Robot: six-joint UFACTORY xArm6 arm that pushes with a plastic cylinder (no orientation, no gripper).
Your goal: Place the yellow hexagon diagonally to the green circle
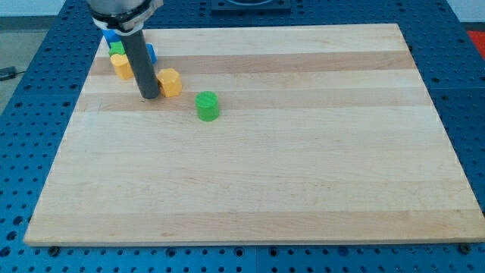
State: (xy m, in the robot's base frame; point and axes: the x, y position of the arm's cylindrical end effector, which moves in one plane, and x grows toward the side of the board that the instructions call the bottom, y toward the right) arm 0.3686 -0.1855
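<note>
you'll see my tip [150, 96] touching the yellow hexagon [170, 81] at its left; the green circle [207, 106] sits lower right; no jaws here.

We see a yellow hexagon [170, 81], a green circle [207, 106], another yellow block [121, 65], blue blocks [151, 54], and a pale striped wooden tabletop [303, 152] on blue perforated base [470, 91].

We see the yellow hexagon [170, 81] lying flat on the board, touching our tip [150, 96] on its right side. The green circle [207, 106], a short upright cylinder, stands farther right and slightly lower, apart from both.
</note>
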